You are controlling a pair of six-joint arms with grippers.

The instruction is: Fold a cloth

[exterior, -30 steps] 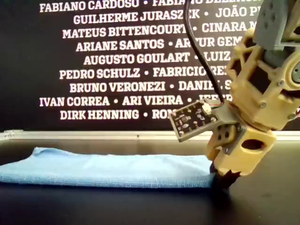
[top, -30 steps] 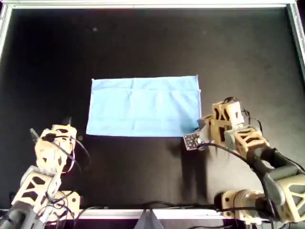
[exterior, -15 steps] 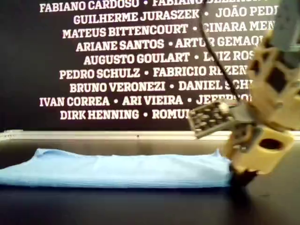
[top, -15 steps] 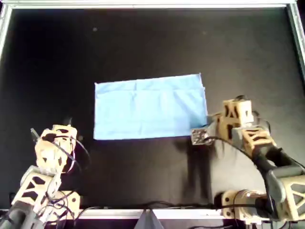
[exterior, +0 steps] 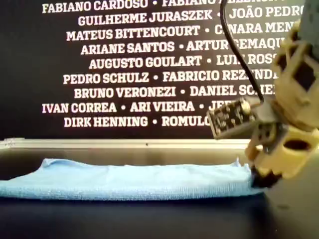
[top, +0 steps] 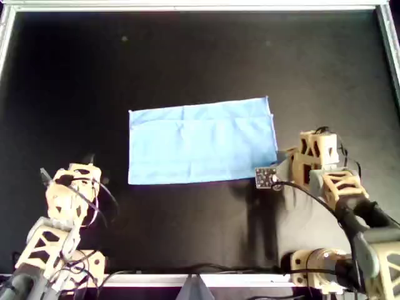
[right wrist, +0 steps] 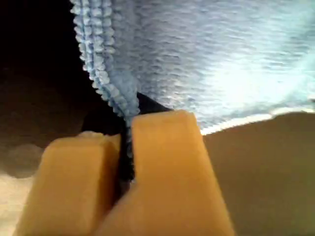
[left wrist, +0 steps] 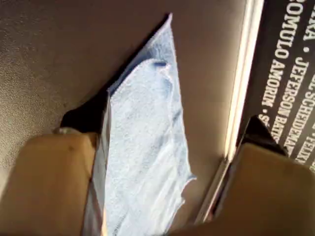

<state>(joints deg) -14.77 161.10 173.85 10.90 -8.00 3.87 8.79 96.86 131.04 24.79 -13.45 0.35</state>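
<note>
cloth point(top: 201, 142) | light blue, folded rectangle | flat, mid-table, overhead view

Both arms are built of tan, plastic-looking links with triangular cut-outs like open trusswork, seen from overhead. Thin black cables loop along each arm. One arm carries a small dark circuit board point(top: 266, 177) on a bracket beside its wrist, studded with pale components. Each pincer point(right wrist: 123, 162) has blocky, flat-faced tan fingers point(right wrist: 165, 147) with dark inner edges.
</note>
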